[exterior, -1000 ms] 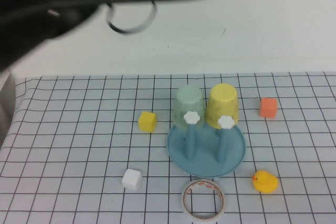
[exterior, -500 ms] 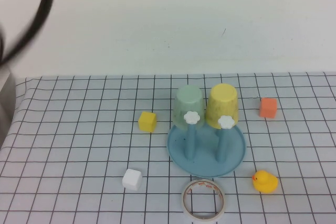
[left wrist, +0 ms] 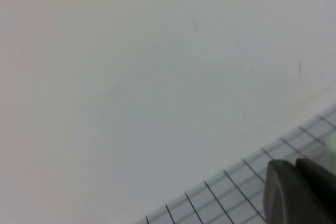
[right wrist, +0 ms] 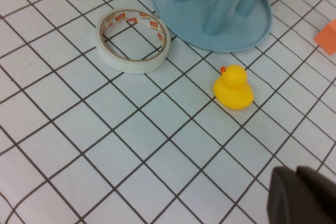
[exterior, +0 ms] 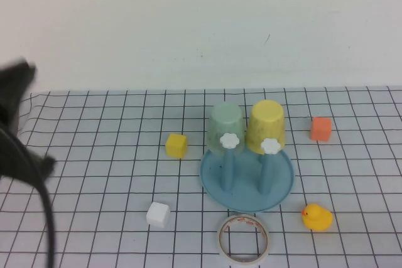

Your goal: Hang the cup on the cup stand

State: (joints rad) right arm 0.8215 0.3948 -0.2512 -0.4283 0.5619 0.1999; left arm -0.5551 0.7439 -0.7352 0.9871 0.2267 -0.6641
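You find no readable text anywhere, only small red marks printed inside the tape roll (right wrist: 134, 39), too tiny to make out, nothing else carries lettering or numbers

Bench (exterior: 94, 174) covered in white cloth with black grid. Directly on it: cup stand (exterior: 247, 180) near centre, tape roll (exterior: 244, 238) just in front of it, rubber duck (exterior: 316, 217) front-right, white cube (exterior: 158, 214) front-left, yellow cube (exterior: 176, 145) left of the stand, orange cube (exterior: 320, 128) back-right. All apart from each other.

Left gripper (left wrist: 302, 192) off the bench's left edge; right gripper (right wrist: 302, 198) above the grid near the duck.
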